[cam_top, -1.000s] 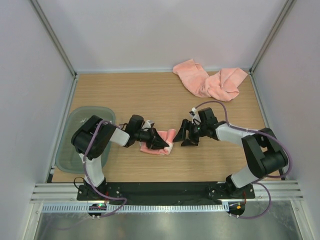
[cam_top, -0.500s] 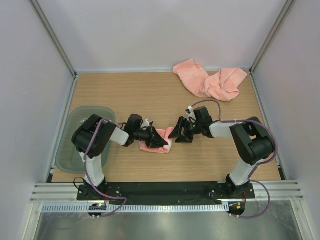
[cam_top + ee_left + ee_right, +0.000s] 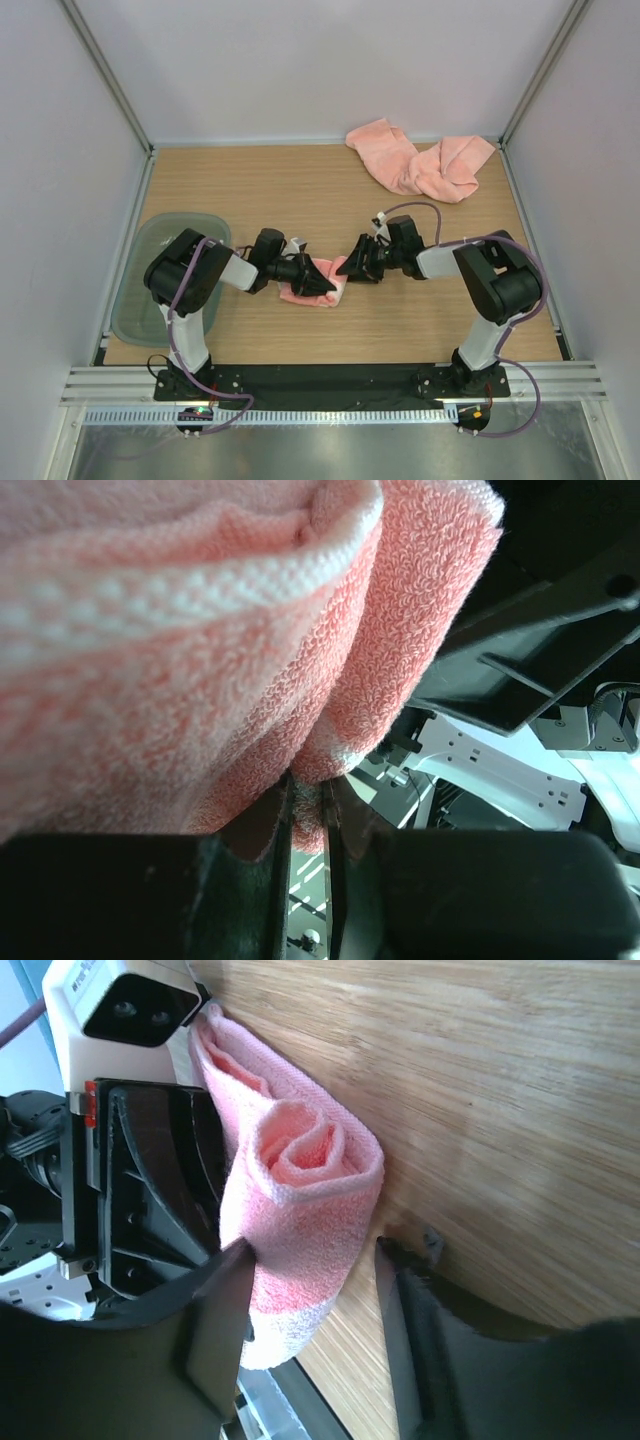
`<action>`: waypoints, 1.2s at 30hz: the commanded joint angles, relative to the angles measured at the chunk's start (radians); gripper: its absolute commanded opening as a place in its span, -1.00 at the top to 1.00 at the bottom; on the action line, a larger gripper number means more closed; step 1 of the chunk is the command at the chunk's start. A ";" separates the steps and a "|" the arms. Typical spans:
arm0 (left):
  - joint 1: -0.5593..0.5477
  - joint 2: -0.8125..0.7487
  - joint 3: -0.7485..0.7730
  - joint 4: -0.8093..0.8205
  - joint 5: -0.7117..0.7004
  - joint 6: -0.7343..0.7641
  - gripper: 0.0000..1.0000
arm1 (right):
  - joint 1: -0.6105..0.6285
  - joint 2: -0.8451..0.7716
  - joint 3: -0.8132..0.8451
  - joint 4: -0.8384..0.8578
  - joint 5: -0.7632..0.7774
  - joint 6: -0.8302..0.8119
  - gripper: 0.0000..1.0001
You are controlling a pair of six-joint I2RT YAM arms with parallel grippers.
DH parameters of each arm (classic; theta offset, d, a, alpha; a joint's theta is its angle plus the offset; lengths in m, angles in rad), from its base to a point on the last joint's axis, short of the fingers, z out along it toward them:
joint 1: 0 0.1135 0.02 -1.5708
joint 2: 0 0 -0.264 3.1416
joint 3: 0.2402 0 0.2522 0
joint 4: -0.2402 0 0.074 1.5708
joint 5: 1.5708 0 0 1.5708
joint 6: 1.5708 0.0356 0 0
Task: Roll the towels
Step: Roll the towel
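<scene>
A salmon-pink towel (image 3: 312,291), rolled up, lies on the wooden table (image 3: 300,190) between my two grippers. My left gripper (image 3: 322,283) is shut on a fold of it; in the left wrist view the towel (image 3: 200,640) fills the frame and its edge is pinched between the fingers (image 3: 270,825). My right gripper (image 3: 352,268) is open at the roll's right end. In the right wrist view the roll (image 3: 300,1210) shows its spiral end and pale band between the open fingers (image 3: 215,1320), touching one. Two more towels (image 3: 420,160) lie crumpled at the back right.
A translucent grey-green tray (image 3: 150,280) stands at the left edge of the table. Pale walls with metal posts enclose the table. The left gripper's body (image 3: 140,1200) sits close behind the roll in the right wrist view.
My right gripper has moved left, up to the rolled towel's right end, and now straddles it. The left gripper and towel have stayed put.
</scene>
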 commanded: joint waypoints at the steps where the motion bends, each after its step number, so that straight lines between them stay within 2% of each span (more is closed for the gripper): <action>1: 0.010 0.047 0.001 -0.093 0.016 -0.025 0.99 | 0.012 0.024 0.020 0.050 0.030 0.010 0.00; 3: 0.010 0.051 0.004 -0.093 0.019 -0.025 0.99 | 0.016 0.033 0.029 0.045 0.030 0.011 0.20; 8: 0.010 0.049 0.004 -0.096 0.025 -0.022 1.00 | 0.027 0.036 0.036 0.045 0.040 0.011 0.35; 11: 0.010 0.038 0.015 -0.133 0.019 0.013 0.93 | 0.030 0.026 0.040 0.030 0.049 0.007 0.50; 14: 0.008 -0.008 0.082 -0.373 -0.048 0.190 0.74 | 0.032 0.001 0.051 -0.031 0.077 -0.027 0.65; 15: 0.008 -0.021 0.107 -0.533 -0.076 0.237 0.66 | 0.030 -0.007 0.053 -0.066 0.082 -0.036 0.67; 18: 0.007 -0.067 0.167 -0.688 -0.138 0.347 0.54 | 0.032 -0.033 0.062 -0.132 0.108 -0.070 0.72; 30: -0.061 -0.124 0.309 -0.924 -0.323 0.521 0.17 | 0.062 -0.131 0.112 -0.399 0.218 -0.151 0.79; 36: -0.131 -0.198 0.446 -1.105 -0.589 0.623 0.14 | 0.081 -0.165 0.140 -0.479 0.249 -0.163 0.79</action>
